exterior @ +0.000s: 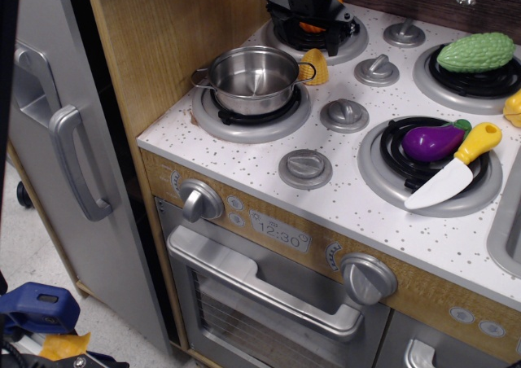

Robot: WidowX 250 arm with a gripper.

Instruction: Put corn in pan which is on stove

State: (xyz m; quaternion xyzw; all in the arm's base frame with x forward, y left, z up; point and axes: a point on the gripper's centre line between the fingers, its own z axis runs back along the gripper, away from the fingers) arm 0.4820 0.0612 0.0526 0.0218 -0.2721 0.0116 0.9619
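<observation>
The pan (252,79) is a shiny steel pot with two loop handles, standing empty on the front-left burner of the stove (244,168). The corn (317,66) is a small yellow piece lying on the stove top just right of the pan, touching or almost touching its right handle. My black gripper (309,14) is low over the back-left burner, behind the pan and the corn. An orange object (309,28) shows under its fingers. The fingers are open.
A green bumpy vegetable (476,52) lies on the back-right burner. A purple eggplant (431,142) and a yellow-handled toy knife (456,168) lie on the front-right burner. A yellow item (514,107) shows at the right edge. Grey knobs (344,114) stand between the burners. A wooden wall (155,34) rises at the left.
</observation>
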